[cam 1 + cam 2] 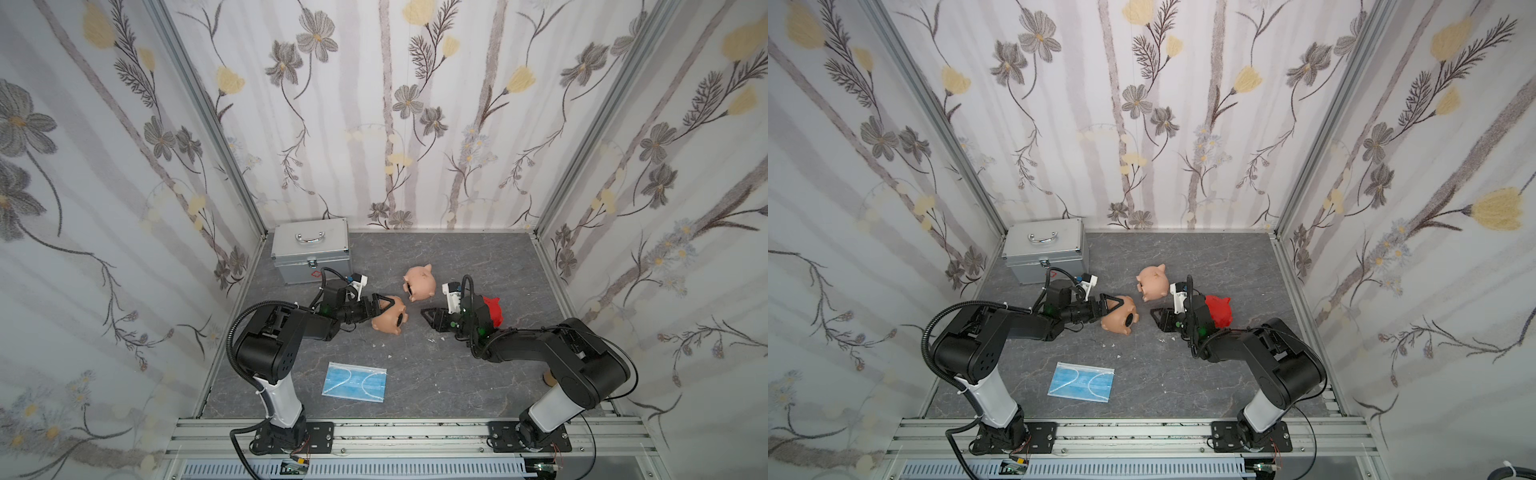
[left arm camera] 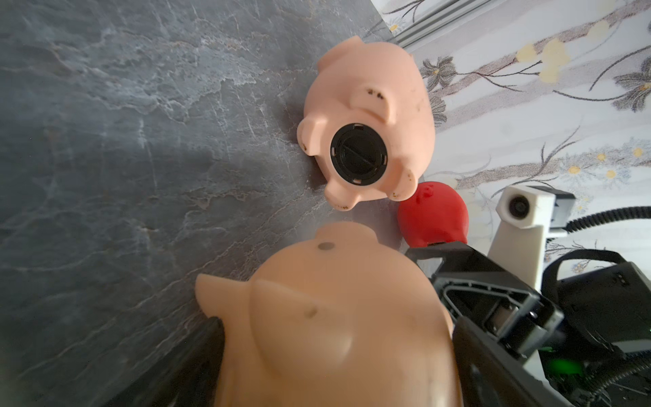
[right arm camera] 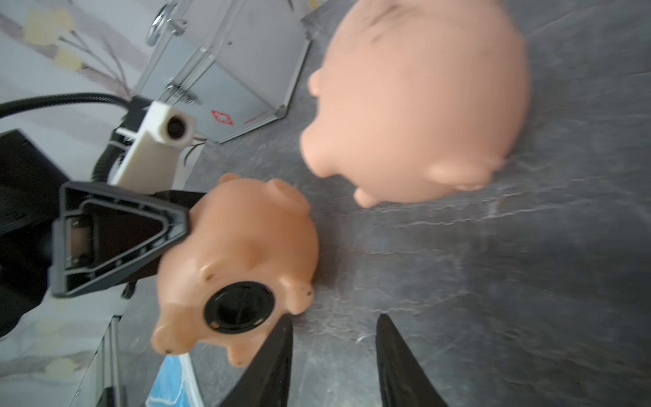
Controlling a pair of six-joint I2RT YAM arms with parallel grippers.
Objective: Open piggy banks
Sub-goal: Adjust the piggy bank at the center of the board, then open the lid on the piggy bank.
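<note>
In the right wrist view, the wide-spread left gripper point(image 3: 169, 232) is seen clasping a peach-pink plastic piggy bank point(image 3: 243, 253) on the grey table point(image 3: 493, 282), black plug point(image 3: 239, 307) still seated; the half-open right gripper point(image 3: 334, 352) is empty. All three banks seemingly remain unopened. Only the top views show the blue face mask point(image 1: 354, 381) whole.

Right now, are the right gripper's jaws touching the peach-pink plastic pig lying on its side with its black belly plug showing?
Apart. In the right wrist view bare table shows between the right gripper and the peach-pink pig.
</note>
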